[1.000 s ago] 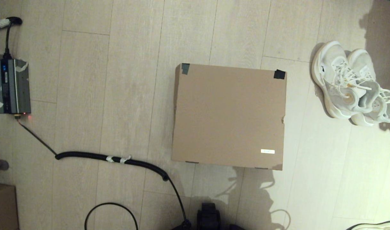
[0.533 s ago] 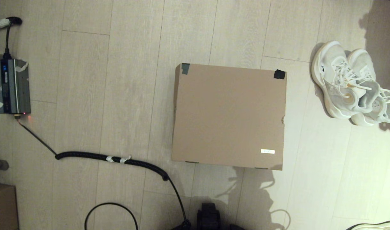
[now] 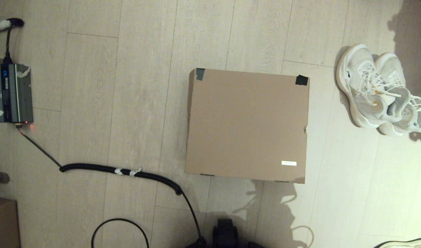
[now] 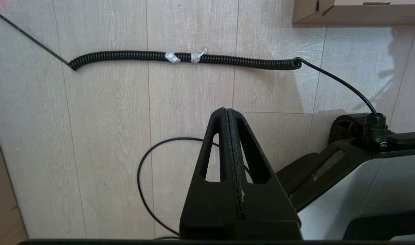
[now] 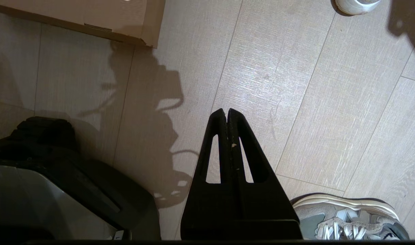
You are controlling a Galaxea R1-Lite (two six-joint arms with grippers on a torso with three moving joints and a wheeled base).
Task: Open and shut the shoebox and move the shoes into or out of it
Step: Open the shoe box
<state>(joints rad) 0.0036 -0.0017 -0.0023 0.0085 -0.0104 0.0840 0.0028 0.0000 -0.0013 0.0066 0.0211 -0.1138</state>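
Note:
The shoebox (image 3: 246, 125) lies on the floor ahead of me with its lid down, black tape on its two far corners and a small white label near its front right corner. The pair of white shoes (image 3: 377, 91) lies side by side on the floor to the right of the box, outside it. Neither gripper shows in the head view. My left gripper (image 4: 226, 110) hangs shut and empty above the floor, near the robot base, with the box's front edge (image 4: 357, 13) beyond it. My right gripper (image 5: 226, 111) is likewise shut and empty, the box's front right corner (image 5: 139, 23) ahead of it.
A coiled black cable (image 3: 120, 170) crosses the floor left of the box and runs to a grey power unit (image 3: 13, 93) at the far left. A smaller brown carton (image 3: 3, 222) sits at the near left. A single pale shoe with a dark rim (image 5: 350, 217) lies near right.

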